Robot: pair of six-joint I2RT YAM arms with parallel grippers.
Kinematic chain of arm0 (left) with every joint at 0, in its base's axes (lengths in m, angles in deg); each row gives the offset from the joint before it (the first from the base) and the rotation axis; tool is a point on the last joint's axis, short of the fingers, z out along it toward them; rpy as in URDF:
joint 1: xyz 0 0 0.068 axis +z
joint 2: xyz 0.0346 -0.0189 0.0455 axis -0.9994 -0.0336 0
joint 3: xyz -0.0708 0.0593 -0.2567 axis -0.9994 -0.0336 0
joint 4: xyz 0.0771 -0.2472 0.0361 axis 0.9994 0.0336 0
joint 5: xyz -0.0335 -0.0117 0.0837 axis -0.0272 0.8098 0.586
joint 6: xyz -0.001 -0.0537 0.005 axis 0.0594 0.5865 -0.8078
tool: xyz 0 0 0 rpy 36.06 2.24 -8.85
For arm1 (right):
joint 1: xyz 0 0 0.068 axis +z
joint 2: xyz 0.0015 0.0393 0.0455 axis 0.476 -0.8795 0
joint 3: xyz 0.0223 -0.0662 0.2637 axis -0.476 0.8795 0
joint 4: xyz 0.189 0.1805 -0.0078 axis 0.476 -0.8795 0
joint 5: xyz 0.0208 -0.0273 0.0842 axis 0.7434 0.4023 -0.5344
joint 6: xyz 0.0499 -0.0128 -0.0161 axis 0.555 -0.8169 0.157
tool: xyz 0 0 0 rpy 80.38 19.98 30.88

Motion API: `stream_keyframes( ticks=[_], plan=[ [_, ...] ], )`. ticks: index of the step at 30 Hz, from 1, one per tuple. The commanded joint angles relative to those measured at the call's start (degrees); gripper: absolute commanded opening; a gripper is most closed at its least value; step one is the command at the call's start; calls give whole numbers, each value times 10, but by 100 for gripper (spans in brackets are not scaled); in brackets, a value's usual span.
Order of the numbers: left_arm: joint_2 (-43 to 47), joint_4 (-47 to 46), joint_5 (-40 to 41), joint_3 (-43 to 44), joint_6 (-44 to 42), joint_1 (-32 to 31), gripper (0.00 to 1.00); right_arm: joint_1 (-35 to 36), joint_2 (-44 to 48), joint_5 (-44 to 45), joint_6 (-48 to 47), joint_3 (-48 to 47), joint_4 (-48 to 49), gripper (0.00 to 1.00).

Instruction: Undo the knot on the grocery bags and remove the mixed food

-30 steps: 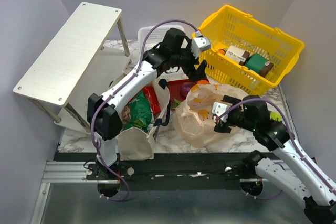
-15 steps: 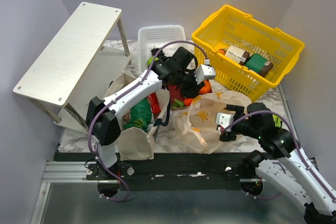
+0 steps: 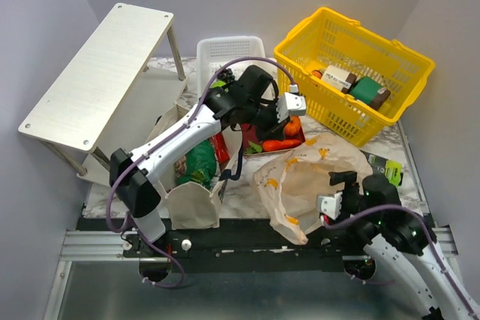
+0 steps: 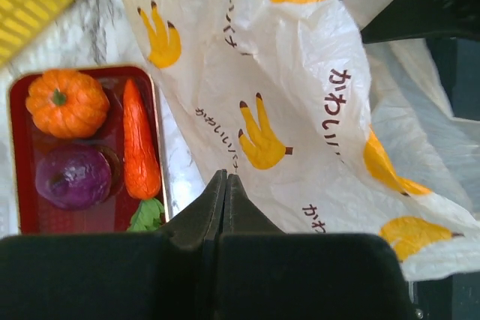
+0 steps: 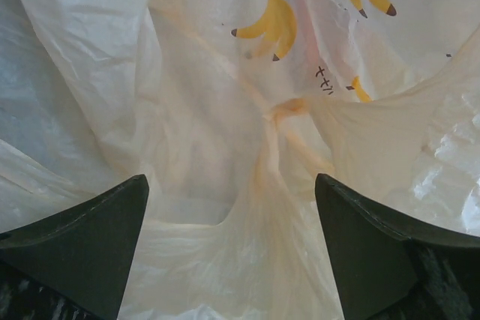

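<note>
The plastic bag [image 3: 304, 181] has slid toward six o'clock, off the red tray [image 4: 22, 151], baring pumpkin [image 4: 67, 103], carrot [image 4: 140, 148] and onion [image 4: 73, 177] at its eleven o'clock. My left gripper [image 4: 226, 177] has snapped closed, empty. My right gripper [image 5: 231, 185] gapes at the bag's open mouth, no tied knot showing.

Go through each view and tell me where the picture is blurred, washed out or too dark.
Top external: evenly lit and sharp, no glare. Left wrist: the plastic bag print is crisp; the shut left gripper, up close, is a dark blur. Right wrist: the pale film looks washed out around the folds, and the right gripper shows only as black silhouettes.
</note>
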Motion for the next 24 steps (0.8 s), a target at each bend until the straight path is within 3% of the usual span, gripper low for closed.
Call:
stream_keyframes(
  ticks=[1, 4, 9, 18, 21, 24],
  plan=[
    [62, -30, -33, 18, 5, -1, 0, -3, 143, 54, -142, 63, -68, 100],
    [75, -23, -26, 14, -10, 0, 0, -3, 195, 43, -164, 65, -87, 100],
    [105, -8, 8, 4, -31, 0, 0, -3, 174, 32, -140, 17, -110, 100],
    [212, 21, 75, -119, -118, 16, 2, -3, 181, -22, -101, -150, -126, 100],
    [227, 14, 85, -143, -119, 19, 2, -4, 174, 17, -86, -136, -83, 100],
    [221, 4, 84, -147, -105, 19, 9, -4, 154, 73, -48, -86, -6, 100]
  ],
)
